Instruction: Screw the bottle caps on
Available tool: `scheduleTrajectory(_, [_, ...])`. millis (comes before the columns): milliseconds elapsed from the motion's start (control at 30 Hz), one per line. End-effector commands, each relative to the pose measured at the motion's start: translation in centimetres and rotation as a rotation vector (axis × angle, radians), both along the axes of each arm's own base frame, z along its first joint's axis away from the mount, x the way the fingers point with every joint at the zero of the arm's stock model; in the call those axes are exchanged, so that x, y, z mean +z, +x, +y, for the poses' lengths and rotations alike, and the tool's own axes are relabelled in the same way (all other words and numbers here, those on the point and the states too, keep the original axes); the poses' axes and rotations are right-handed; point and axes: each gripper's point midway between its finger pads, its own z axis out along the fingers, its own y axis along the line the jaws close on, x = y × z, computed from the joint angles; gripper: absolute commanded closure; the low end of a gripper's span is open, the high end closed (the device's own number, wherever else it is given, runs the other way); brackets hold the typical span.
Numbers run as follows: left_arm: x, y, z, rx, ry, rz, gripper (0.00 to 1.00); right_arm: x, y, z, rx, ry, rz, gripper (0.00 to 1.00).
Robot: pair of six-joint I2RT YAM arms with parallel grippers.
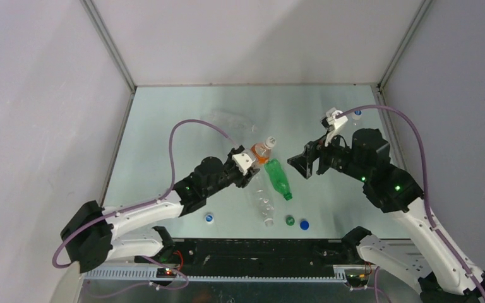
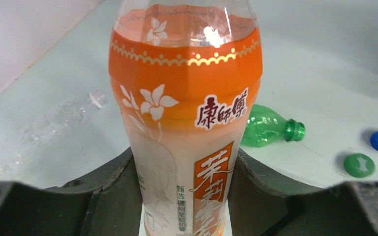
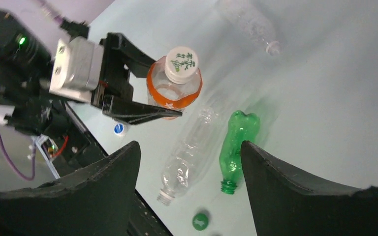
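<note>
The orange labelled bottle (image 2: 184, 98) stands upright with a white cap (image 3: 182, 64) on its neck, and my left gripper (image 2: 184, 157) is shut on its lower body. From above, the orange bottle (image 1: 260, 153) is near the table's middle. My right gripper (image 3: 189, 147) hangs open and empty to the right of it, above a lying clear bottle (image 3: 189, 152) and a lying green bottle (image 3: 236, 145), both uncapped. A green cap (image 1: 289, 220), a blue cap (image 1: 304, 224) and a blue-and-white cap (image 1: 209, 218) lie loose near the front edge.
Another clear bottle (image 3: 248, 22) lies farther back on the table. A clear bottle with a blue-and-white cap (image 1: 357, 114) on it stands at the back right near the wall. Grey walls close in the table on three sides.
</note>
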Motion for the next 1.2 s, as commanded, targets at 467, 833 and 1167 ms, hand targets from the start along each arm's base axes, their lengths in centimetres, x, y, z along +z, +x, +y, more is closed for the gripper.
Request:
scheduleTrajectory(467, [3.0, -6.2, -1.8, -0.472, 0.058, 0.058, 0.72, 3.7, -3.6, 2.5, 0.633, -0.131, -0.313, 0.41])
scheduleTrajectory(833, [3.6, -6.5, -2.1, -0.508, 0.069, 0.042, 0.71, 2.5, -4.1, 3.0, 0.71, -0.153, -0.26, 0.44])
scheduleTrajectory(1167, [4.1, -6.5, -2.4, -0.516, 0.062, 0.04, 0.71, 1.7, -3.4, 3.0, 0.692, -0.191, -0.253, 0.53])
